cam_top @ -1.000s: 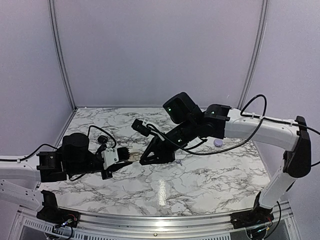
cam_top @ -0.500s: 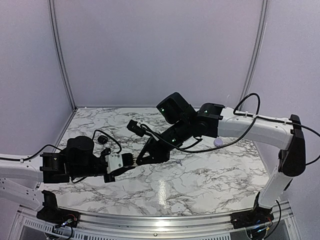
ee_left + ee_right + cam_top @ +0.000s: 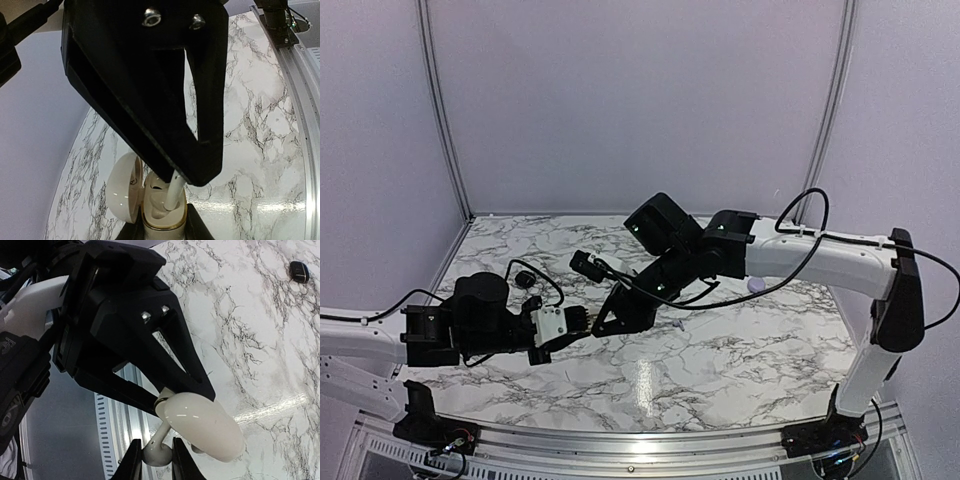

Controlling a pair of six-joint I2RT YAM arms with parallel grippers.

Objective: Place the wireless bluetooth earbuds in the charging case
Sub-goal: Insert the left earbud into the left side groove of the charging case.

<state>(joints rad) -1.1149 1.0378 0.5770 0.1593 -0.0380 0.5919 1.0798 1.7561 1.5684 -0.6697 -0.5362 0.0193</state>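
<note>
In the left wrist view my left gripper is shut on a cream charging case with a gold rim, its lid swung open to the left. A white earbud stands with its stem tip in the case's right well. My right gripper comes down from above, shut on the bud's head. The right wrist view shows the earbud pinched between my right gripper fingers, beside the lid. From above, the left gripper and right gripper meet over the table's left middle.
A pale lilac case lies at the right of the marble table. A small black item lies behind the left arm, also seen as a black item. A tiny pale piece lies mid-table. A metal rail borders the near edge.
The right arm has swung left and down, bringing the earbud to the open case. The left gripper shifted right and slightly nearer early on, then held still.
</note>
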